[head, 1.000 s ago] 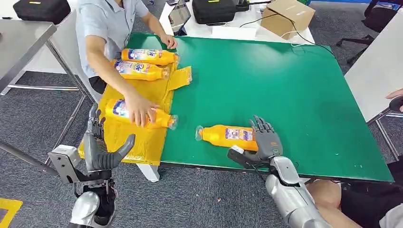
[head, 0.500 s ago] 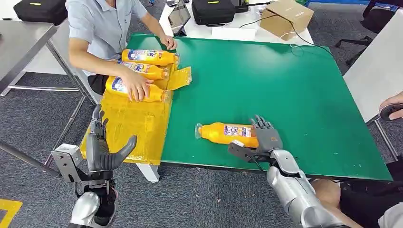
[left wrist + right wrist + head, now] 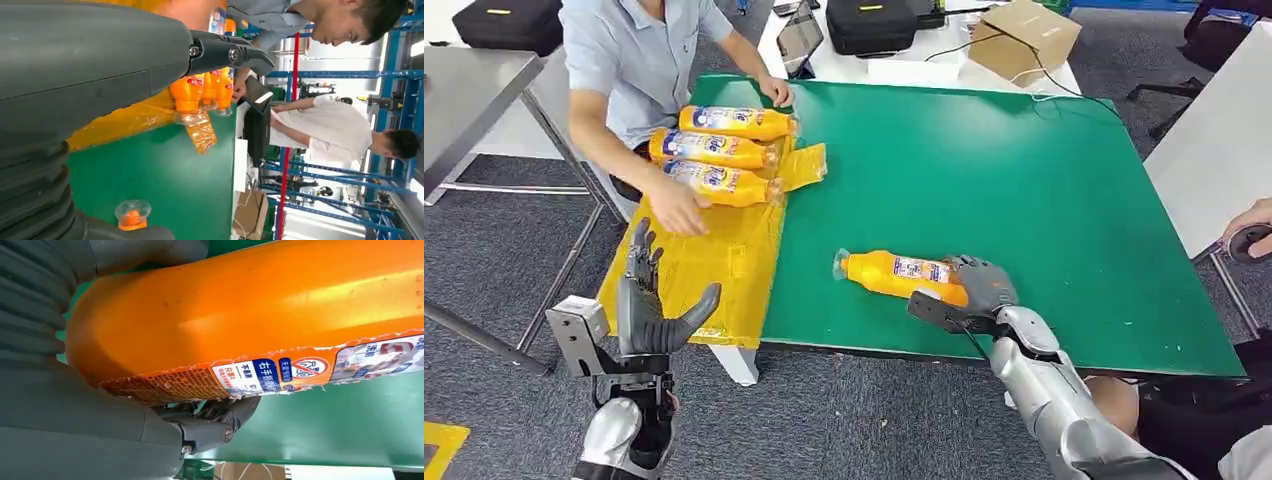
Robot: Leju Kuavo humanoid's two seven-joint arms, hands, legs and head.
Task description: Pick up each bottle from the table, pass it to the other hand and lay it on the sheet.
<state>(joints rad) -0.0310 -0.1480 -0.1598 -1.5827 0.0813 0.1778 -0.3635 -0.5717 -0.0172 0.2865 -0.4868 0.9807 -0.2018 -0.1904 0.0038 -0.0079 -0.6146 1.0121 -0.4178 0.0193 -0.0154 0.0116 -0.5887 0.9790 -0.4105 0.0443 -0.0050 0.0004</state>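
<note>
Since a second ago the right robot hand (image 3: 977, 288) has curled its fingers over the base of the orange bottle (image 3: 894, 275), now clamped on it, bottle lying on the green bench (image 3: 1024, 180). A person has lined three bottles up on the yellow sheet (image 3: 714, 260) and still has a hand beside them. Left robot hand (image 3: 652, 310) waits with fingers spread, empty (handover comes next, I judge). Label shows small Chinese print, unreadable.
</note>
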